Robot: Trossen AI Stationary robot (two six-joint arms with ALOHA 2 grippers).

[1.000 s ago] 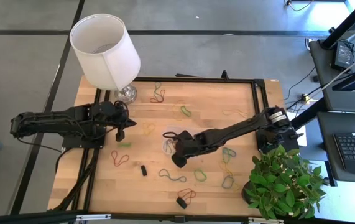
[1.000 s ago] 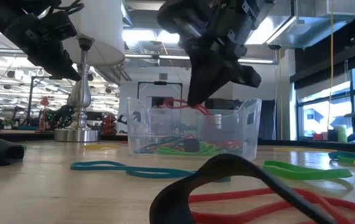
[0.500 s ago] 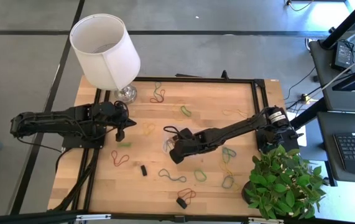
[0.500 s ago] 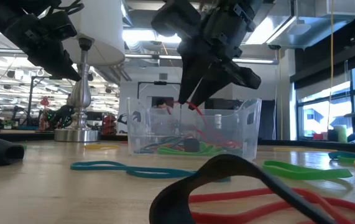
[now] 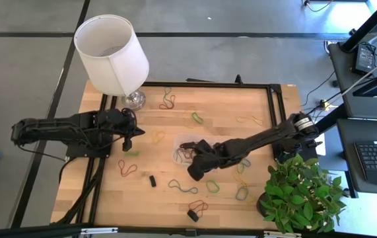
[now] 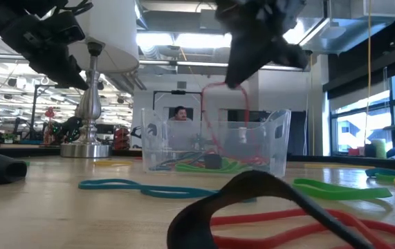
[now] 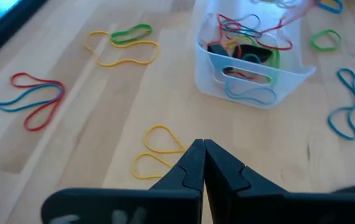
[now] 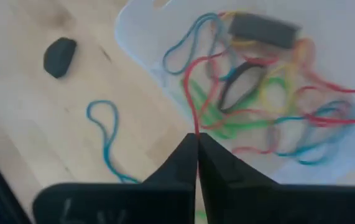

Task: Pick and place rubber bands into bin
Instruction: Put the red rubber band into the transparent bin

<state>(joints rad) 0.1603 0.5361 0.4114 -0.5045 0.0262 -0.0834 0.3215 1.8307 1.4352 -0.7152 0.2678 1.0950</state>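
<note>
The clear bin (image 5: pixel 187 147) stands mid-table with several coloured rubber bands inside (image 8: pixel 258 81). My right gripper (image 6: pixel 235 83) hovers over the bin's near side, shut, and a red rubber band (image 6: pixel 211 114) hangs from its tips into the bin. More loose rubber bands lie flat on the wood: blue (image 5: pixel 183 187), green (image 5: pixel 212 186), red (image 5: pixel 127 167), yellow (image 7: pixel 155 149). My left gripper (image 5: pixel 127 144) waits shut above the table's left part, next to the lamp base, touching nothing. My right gripper pinches one strand of the red rubber band (image 8: pixel 194 118) between its fingertips, only at their free ends. The fingers (image 6: pixel 242 66) come from above, slanting down. The band hangs below them as a slack loop, its lower end (image 6: pixel 245 158) among the bands in the bin.
A lamp with a white shade (image 5: pixel 112 53) and silver base (image 6: pixel 84 149) stands at the far left. A potted plant (image 5: pixel 300 195) fills the near right corner. Small black pieces (image 5: pixel 153 180) (image 5: pixel 193 215) lie near the front edge. A black frame (image 5: pixel 274 99) borders the tabletop.
My right gripper opened over the bin, then shut again and rose above the bin's rim. The red band's upper part has come up with it into a hanging loop, while its lower end has stayed in the bin.
</note>
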